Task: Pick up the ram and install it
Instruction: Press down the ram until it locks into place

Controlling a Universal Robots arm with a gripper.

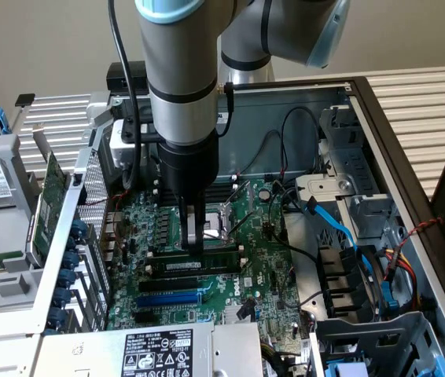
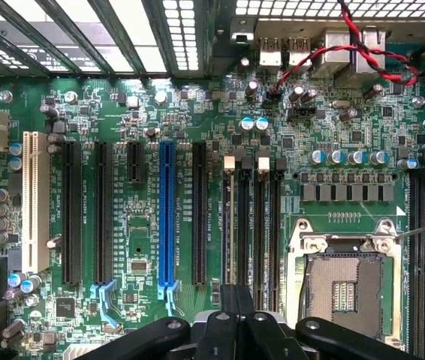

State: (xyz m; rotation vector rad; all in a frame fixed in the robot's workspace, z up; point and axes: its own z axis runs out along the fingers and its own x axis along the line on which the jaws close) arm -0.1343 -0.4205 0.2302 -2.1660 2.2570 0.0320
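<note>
We see the gripper (image 1: 194,239) standing low over the motherboard (image 1: 266,271) of an open computer case (image 1: 380,126), with its two fingers pressed together and pointing straight down. Between the finger tips nothing of its own colour shows, so we say the hand is closed narrow. Directly under the tips lies the ram (image 1: 199,257), a long thin green stick that sits along one of the black slots (image 1: 187,280); the fingers touch its upper edge near its middle. The blue slot (image 1: 169,298) runs parallel to the ram, two rows further from the processor socket (image 1: 224,216). This socket is just beside the ram on the other side. In the wrist view the closed fingers (image 2: 236,300) stand over the narrow memory slots (image 2: 254,225), which lie between the blue slot (image 2: 167,217) and the processor socket (image 2: 344,281)
</note>
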